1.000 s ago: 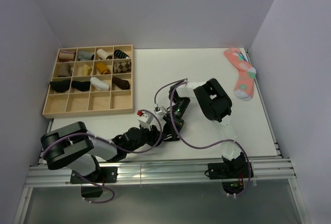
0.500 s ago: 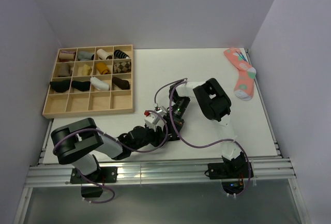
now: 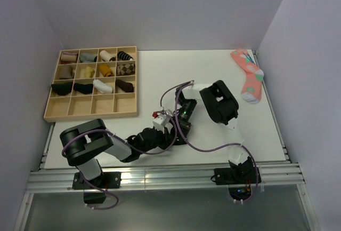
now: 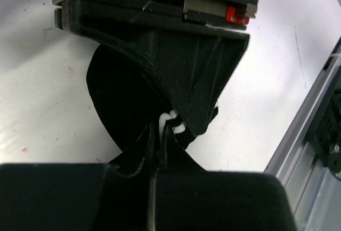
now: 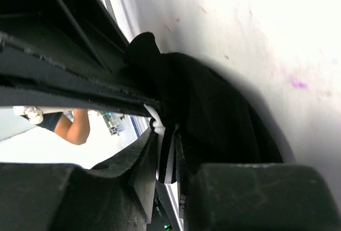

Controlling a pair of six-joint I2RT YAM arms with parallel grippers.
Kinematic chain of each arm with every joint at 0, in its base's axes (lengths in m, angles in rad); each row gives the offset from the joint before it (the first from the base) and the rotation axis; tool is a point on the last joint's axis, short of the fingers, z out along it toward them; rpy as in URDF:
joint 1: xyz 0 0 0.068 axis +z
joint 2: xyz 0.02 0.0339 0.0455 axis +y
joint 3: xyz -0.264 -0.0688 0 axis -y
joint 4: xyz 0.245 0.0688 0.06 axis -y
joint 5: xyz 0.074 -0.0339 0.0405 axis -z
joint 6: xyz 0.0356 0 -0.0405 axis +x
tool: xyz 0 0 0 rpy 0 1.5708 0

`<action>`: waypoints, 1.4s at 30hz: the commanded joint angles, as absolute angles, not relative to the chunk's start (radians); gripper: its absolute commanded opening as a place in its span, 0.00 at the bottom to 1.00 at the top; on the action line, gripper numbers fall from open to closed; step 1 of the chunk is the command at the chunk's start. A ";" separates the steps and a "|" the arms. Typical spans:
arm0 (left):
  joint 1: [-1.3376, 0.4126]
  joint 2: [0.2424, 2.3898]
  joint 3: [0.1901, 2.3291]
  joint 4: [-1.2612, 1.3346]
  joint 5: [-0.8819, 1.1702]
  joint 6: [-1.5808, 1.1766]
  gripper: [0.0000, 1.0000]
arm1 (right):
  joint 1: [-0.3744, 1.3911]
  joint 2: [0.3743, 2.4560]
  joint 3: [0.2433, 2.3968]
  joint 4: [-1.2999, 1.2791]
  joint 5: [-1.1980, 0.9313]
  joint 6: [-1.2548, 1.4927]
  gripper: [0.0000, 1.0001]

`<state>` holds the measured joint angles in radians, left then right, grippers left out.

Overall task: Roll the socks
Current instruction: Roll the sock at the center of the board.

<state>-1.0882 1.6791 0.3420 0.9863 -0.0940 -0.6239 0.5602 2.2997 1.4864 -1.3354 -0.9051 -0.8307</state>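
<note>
- The white table (image 3: 160, 71) held a wooden divided tray (image 3: 104, 104) at its far corner on the left arm's side.
- The left arm (image 3: 101, 144) lay low along the near edge of the table, in front of the tray. It reached away from the tray toward the middle of the table.
- The right arm (image 3: 218, 103) stood well apart from the tray on the other side. It was folded over, with its wrist turned back toward the tray's side.
- A purple cable (image 3: 205, 149) looped over the table between the two arms, nearer the arms' bases than the tray.
- A pink patterned sock (image 3: 249, 75) lay flat, far from the tray, against the opposite wall.
- The black socks (image 4: 120, 108) sat bunched on the table off the tray's near corner, toward the middle, and were caught between the two grippers.
- The left gripper (image 4: 154, 159) was pressed closed on a fold of the black knit, with only a thin slit between its fingers.
- The right gripper (image 5: 169, 153) was pinched on the striped cuff (image 5: 166, 161), with a finger tight on either side of it.
- The two grippers met tip to tip over the socks. Whether their fingers touched each other could not be told.
- Rolled socks (image 3: 101, 71) of several colours sat one to a compartment in the tray's three farther rows.
</note>
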 commanded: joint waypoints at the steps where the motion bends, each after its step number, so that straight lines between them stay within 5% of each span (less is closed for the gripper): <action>1: -1.095 1.677 0.411 0.852 -0.069 -0.680 0.00 | 0.555 2.275 1.482 -1.280 -0.899 -0.810 0.25; 11: -1.095 1.640 0.594 0.270 -0.164 -0.781 0.00 | 0.520 2.117 1.431 -1.068 -0.853 -0.638 0.45; 25: -1.062 1.602 0.655 0.063 -0.069 -0.865 0.00 | 0.321 1.971 1.348 -0.855 -0.844 -0.471 0.46; 42: -0.897 1.637 0.692 -0.028 0.362 -0.907 0.00 | 0.308 1.592 1.028 -0.721 -0.778 -0.741 0.44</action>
